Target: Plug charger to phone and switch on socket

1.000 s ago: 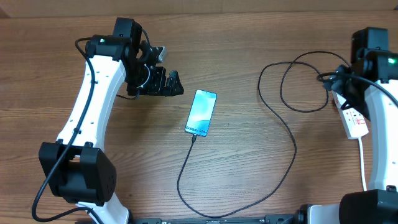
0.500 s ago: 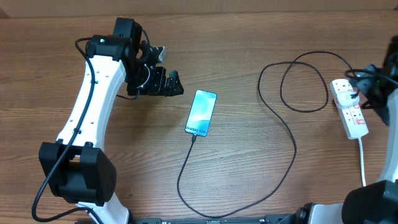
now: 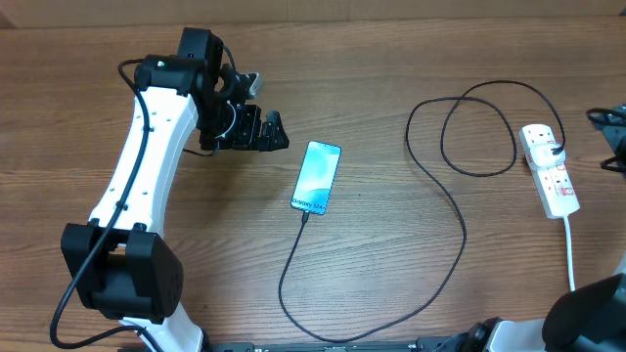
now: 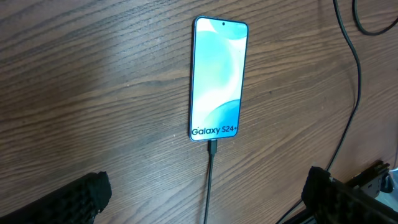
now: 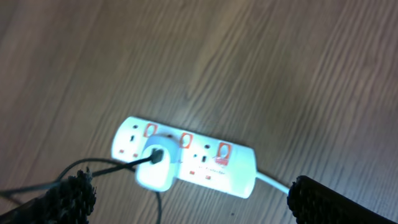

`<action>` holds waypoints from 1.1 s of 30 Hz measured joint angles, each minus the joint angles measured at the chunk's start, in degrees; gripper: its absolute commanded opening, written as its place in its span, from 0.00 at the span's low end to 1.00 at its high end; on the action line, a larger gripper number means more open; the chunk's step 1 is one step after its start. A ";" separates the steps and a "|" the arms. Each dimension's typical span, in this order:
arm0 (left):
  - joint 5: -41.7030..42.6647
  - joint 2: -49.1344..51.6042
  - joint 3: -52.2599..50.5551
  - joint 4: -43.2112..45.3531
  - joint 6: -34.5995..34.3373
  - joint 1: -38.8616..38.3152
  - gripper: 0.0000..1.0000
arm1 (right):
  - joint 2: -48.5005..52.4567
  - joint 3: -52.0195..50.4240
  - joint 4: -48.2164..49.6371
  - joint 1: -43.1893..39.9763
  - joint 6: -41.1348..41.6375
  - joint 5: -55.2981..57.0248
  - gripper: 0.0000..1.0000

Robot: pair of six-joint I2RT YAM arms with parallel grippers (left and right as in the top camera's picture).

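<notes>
From here both sets of jaws stand wide apart and empty. The left gripper (image 3: 266, 132) hangs toward the far left of the table, and the right gripper (image 5: 193, 199) hovers above the socket (image 5: 199, 158) at the right edge. The phone (image 4: 217, 78) lies flat and face up near the middle of the table, screen lit. The charger (image 3: 460, 235) has its plug tip (image 4: 212, 148) sitting at the phone's lower end, seated as far as I can judge. The phone looks light, rigid and glassy, so I expect it to skate on the wood. I would pinch it across its long side edges, never on the screen. The cable is thin and limp, running in a wide curve toward the near edge and then in loops up to the socket. A tug anywhere along it would drag the phone, so the only sensible hold is the stiff tip just behind the connector. The socket is a hard plastic strip, light enough to slide or tip under a push, and its white cord (image 3: 570, 244) trails toward the near edge. Its red switches (image 5: 186, 138) are small rockers. I would press one straight down with a single fingertip beside the adaptor (image 5: 154, 169). I cannot tell whether any switch is on.
</notes>
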 measured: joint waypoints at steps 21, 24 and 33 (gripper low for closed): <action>0.00 0.00 0.00 0.00 0.00 0.00 1.00 | 19.74 -0.44 0.39 -3.56 -0.04 -0.02 1.00; 0.00 0.00 0.00 0.00 0.00 0.00 1.00 | 21.16 -0.46 1.14 -3.78 -0.04 -0.02 1.00; 0.00 0.00 0.00 0.02 0.00 0.00 1.00 | 23.41 -0.46 2.75 -3.87 -0.68 -0.04 1.00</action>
